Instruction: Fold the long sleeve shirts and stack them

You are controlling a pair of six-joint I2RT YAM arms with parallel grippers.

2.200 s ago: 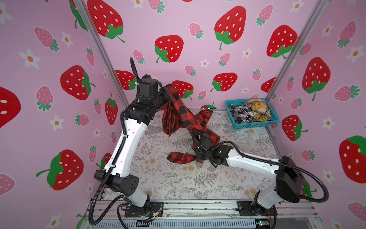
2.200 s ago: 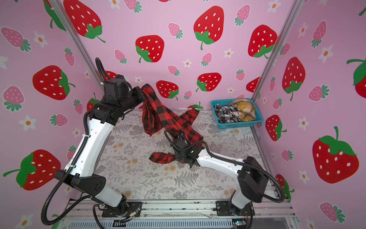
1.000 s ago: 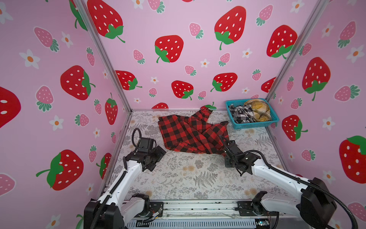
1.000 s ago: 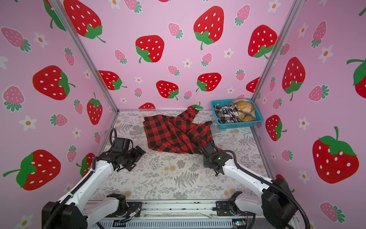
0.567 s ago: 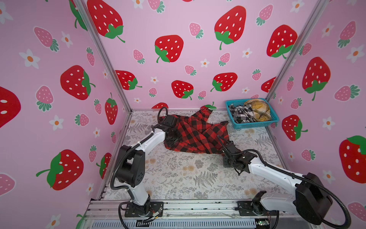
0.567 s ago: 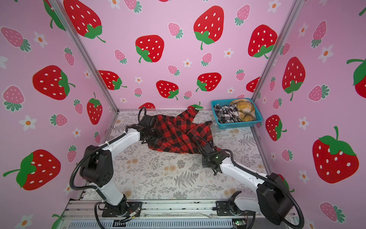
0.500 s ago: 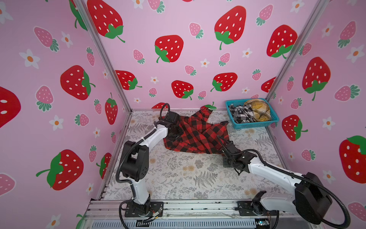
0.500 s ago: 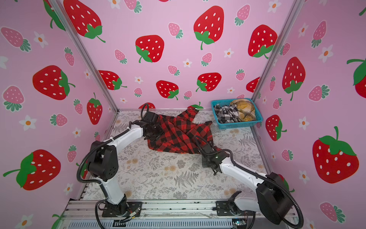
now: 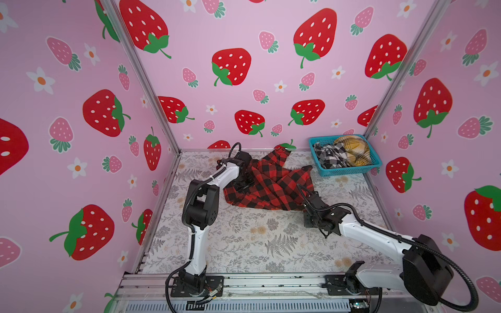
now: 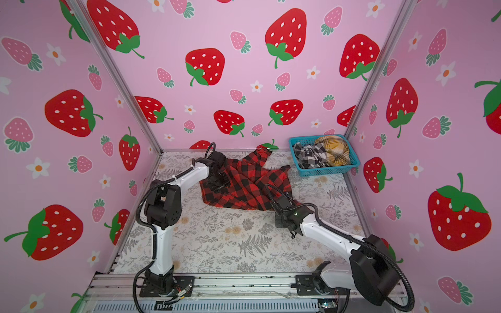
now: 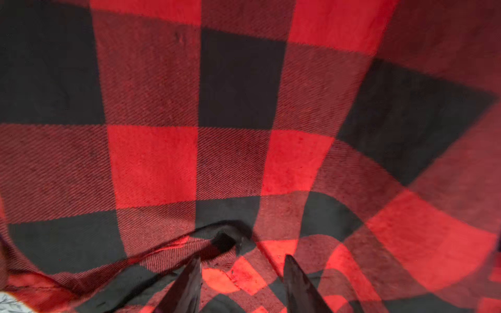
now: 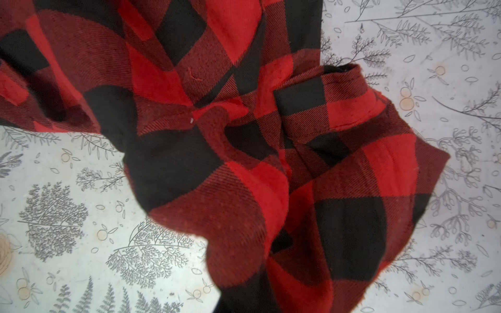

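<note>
Quickly, both top views: note red-and-black shirt [image 9: 271, 187] lying rumpled and unfolded at the back of the counter [image 9: 244, 244]. Note left pincer [image 9: 244, 183] down on its left edge and right pincer [image 9: 307, 203] at its near right corner. Probably set at opposite ends to pull the cloth flat before any fold. Log black-and-white shirt [image 9: 329, 158] and mustard shirt [image 9: 355, 151] heaped in the turquoise basket [image 9: 349, 171], back right corner, well apart from both arms, presumably parked there until their turn.

Next, left wrist: nothing but check cloth across the frame. Shows fingertips [image 11: 189, 281] partway apart with a bunched ridge of shirt between, creases leading into the gap. Reads as not clamped on that fold.

Last, right wrist: no fingertips in frame. Shows the shirt gathered into a bundle narrowing toward the camera, seemingly lifted off the counter. Fits a pincer closed tight on that corner.

Judging the stage: flattening only, no fold made, stack not started.
</note>
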